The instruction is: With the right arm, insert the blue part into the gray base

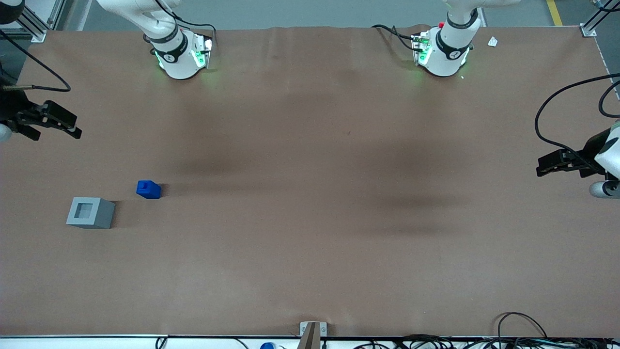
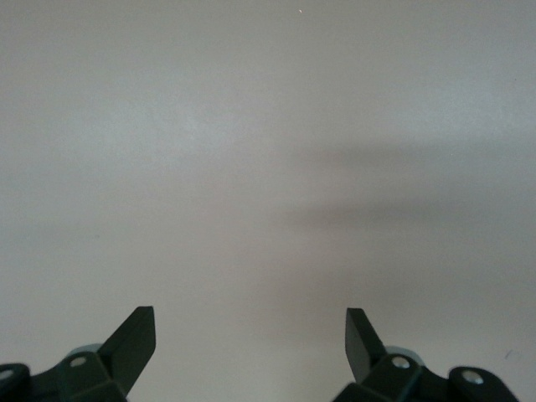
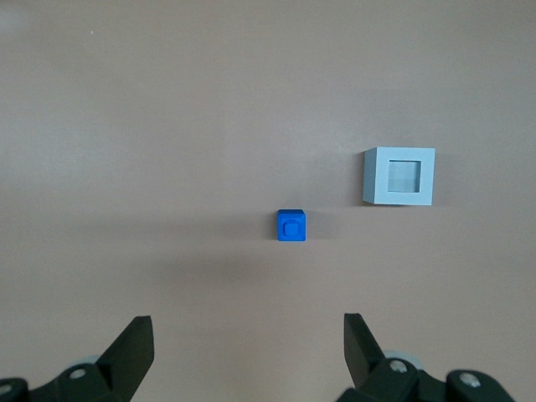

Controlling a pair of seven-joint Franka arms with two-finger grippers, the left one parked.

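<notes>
The gray base (image 1: 90, 212) is sitting nearest the front camera, at the working arm's end of the bench (image 1: 310, 252). It is a light gray, matte, cube-like block with flat faces and crisp edges, and the square hole in its top face is facing upward; in the right wrist view the gray base (image 3: 399, 176) is showing that hole as a paler recessed square framed by a thick rim.

The blue part (image 1: 148, 189) is lying a little farther from the front camera than the base, near it but clearly apart, with bare bench between them. It is a small bright blue plastic block, smaller than the base, and in the right wrist view the blue part (image 3: 291, 225) is showing a narrower raised square step on its upward face.

The bench itself is wearing a smooth, dull brown covering with faint darker streaks.

Farther still, at the working arm's edge of the bench, the end effector (image 1: 53, 123) is hanging in the air, well apart from both blocks and holding nothing. The right arm (image 1: 167, 34) is rising from its white base at the bench's farthest edge. In the right wrist view the end effector (image 3: 249, 335) is spread wide, its two black fingers (image 3: 134, 339) angling apart.
</notes>
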